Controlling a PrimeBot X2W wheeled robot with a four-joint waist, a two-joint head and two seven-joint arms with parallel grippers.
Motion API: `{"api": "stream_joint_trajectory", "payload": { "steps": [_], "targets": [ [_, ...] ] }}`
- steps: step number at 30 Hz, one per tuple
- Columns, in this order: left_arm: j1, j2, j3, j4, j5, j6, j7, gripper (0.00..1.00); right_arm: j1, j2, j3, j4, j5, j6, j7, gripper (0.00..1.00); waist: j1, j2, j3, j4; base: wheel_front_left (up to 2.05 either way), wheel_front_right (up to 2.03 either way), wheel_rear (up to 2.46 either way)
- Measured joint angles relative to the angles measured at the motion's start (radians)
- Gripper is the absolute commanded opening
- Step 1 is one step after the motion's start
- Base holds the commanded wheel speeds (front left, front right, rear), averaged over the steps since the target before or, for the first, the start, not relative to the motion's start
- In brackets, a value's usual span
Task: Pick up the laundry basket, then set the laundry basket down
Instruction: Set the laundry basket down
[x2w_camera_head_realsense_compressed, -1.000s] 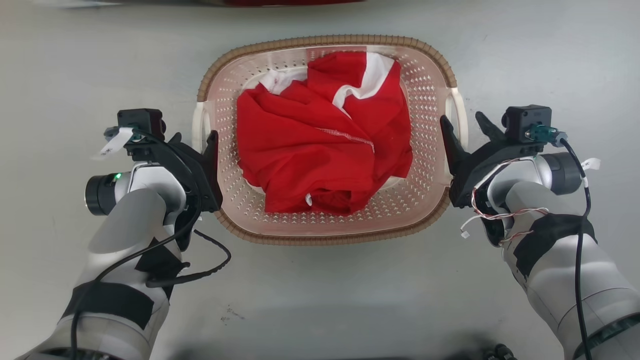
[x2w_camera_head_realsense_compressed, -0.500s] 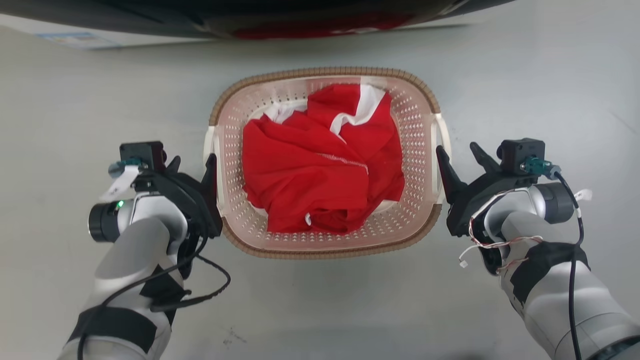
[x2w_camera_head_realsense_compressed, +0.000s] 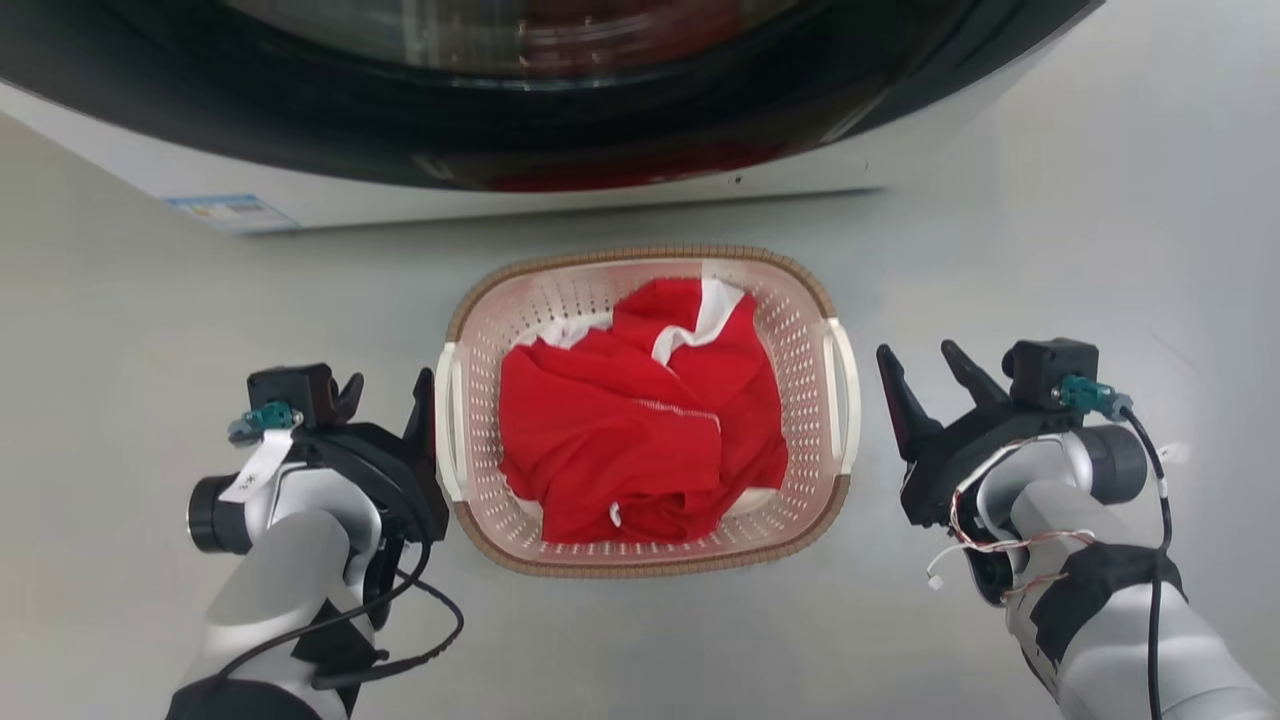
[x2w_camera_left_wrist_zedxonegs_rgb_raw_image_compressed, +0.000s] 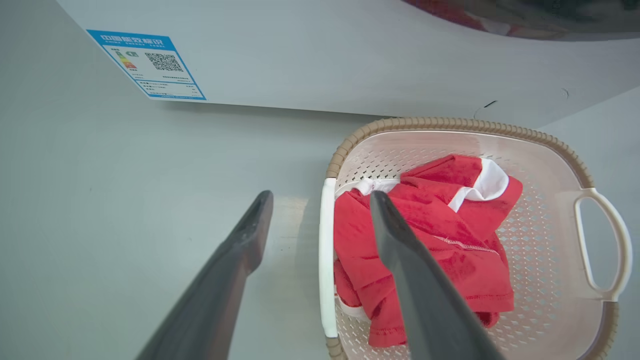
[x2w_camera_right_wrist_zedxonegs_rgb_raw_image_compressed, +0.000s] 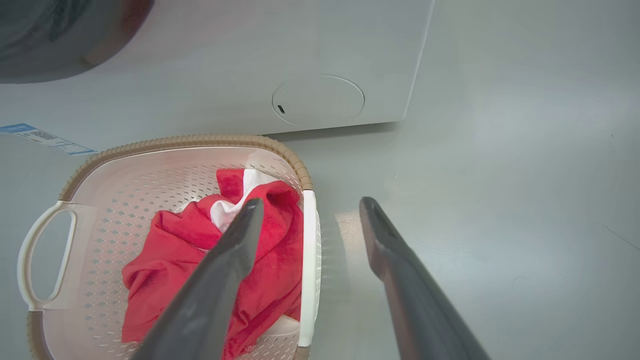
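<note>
The laundry basket (x2w_camera_head_realsense_compressed: 640, 255) stands on the grey floor, cream-white with a brown woven rim, and a crumpled red and white garment (x2w_camera_head_realsense_compressed: 620, 440) lies inside. My left gripper (x2w_camera_head_realsense_compressed: 388, 390) is open beside the basket's left white handle (x2w_camera_head_realsense_compressed: 450, 430), its inner finger close to it. My right gripper (x2w_camera_head_realsense_compressed: 918, 355) is open, a small gap away from the right handle (x2w_camera_head_realsense_compressed: 848, 400). In the left wrist view the open left gripper (x2w_camera_left_wrist_zedxonegs_rgb_raw_image_compressed: 321, 196) frames the near handle (x2w_camera_left_wrist_zedxonegs_rgb_raw_image_compressed: 326, 260) without holding it. In the right wrist view the right gripper (x2w_camera_right_wrist_zedxonegs_rgb_raw_image_compressed: 311, 201) does the same over its handle (x2w_camera_right_wrist_zedxonegs_rgb_raw_image_compressed: 309, 270).
A white washing machine (x2w_camera_head_realsense_compressed: 600, 190) with a dark round door (x2w_camera_head_realsense_compressed: 500, 60) stands just behind the basket, a blue label (x2w_camera_head_realsense_compressed: 232, 212) at its lower left. Grey floor spreads to both sides and in front of the basket.
The head camera has risen, so the basket looks smaller and the washing machine has come into view. Both open grippers have drawn away from the handles, the right one more clearly.
</note>
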Motion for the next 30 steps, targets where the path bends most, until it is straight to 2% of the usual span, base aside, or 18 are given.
{"api": "stream_joint_trajectory", "payload": {
  "steps": [9,19,30],
  "targets": [
    [0.081,0.000,0.005,-0.061,0.006,0.010,-0.006,1.00,0.099,-0.003,-0.038,-0.089,-0.001,-0.003,0.000,1.00,-0.0001,0.0000,-0.131,0.001,0.00,0.00,0.00],
    [0.208,0.004,0.030,-0.233,0.031,0.054,-0.006,1.00,0.217,-0.036,-0.094,-0.219,-0.027,-0.049,0.000,1.00,-0.0002,-0.0001,-0.279,0.004,0.00,0.00,0.00],
    [0.378,0.048,0.046,-0.469,0.095,0.115,-0.006,1.00,0.346,-0.081,-0.140,-0.411,-0.093,-0.109,0.000,1.00,-0.0003,-0.0001,-0.432,0.009,0.00,0.00,0.00]
  ]
}}
